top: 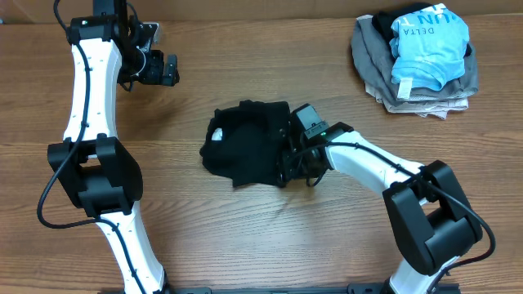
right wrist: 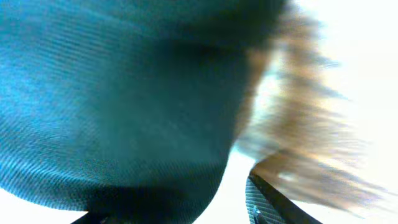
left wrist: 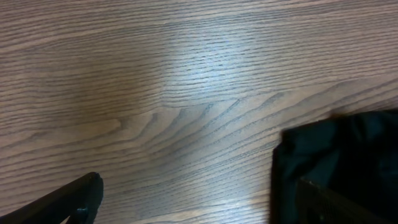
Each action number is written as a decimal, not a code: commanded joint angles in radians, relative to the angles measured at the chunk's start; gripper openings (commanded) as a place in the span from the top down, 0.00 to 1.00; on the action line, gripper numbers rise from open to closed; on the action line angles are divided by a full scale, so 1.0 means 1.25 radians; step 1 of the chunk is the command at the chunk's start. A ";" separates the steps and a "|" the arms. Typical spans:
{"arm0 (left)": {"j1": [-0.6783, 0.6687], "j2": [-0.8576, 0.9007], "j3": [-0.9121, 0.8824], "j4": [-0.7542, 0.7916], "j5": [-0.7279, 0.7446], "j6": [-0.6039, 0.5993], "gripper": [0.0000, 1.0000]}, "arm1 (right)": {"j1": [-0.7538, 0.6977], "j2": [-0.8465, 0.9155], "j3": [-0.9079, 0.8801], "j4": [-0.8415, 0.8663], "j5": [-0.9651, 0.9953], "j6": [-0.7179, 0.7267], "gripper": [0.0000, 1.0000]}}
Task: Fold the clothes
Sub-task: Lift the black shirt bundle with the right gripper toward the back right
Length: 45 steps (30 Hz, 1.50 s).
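At the near edge of the table (top: 245,237), the two arm bases stand left and right, and both arms reach away from them.

The right arm bends inward to mid-table, where the right gripper (top: 288,162) sits down against the right edge of the black garment (top: 245,143). In the right wrist view the cloth (right wrist: 124,99) fills the left and middle of the frame, blurred and pressed close to the lens, with both fingertips showing at the bottom. This gripper is about half open, not clenched on the fabric.

The garment lies in a wrinkled, bunched heap at the middle of the table, with a small white logo (top: 216,135) showing near its left side.

Farther back on the left, the left gripper (top: 167,69) hangs over bare wood, well apart from the garment. Its wrist camera shows the fingers (left wrist: 81,199) spread wide at the two lower corners with nothing between them, so it is released. A corner of the black garment (left wrist: 348,149) lies at the lower right of that view.

At the far right corner rests a pile of folded clothes (top: 384,77), grey and beige, with a light blue DELTA shirt (top: 429,45) on top.
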 commanded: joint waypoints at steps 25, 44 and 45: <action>0.011 0.001 0.000 0.027 0.042 0.008 0.00 | -0.100 0.007 0.500 -0.409 -0.004 -0.230 0.33; 0.091 0.001 0.000 0.039 0.040 -0.004 0.00 | 0.200 0.171 0.325 -0.198 0.255 -0.353 0.12; 0.091 0.001 0.000 0.039 0.040 -0.004 0.00 | 0.204 0.180 0.325 -0.198 0.256 -0.364 0.12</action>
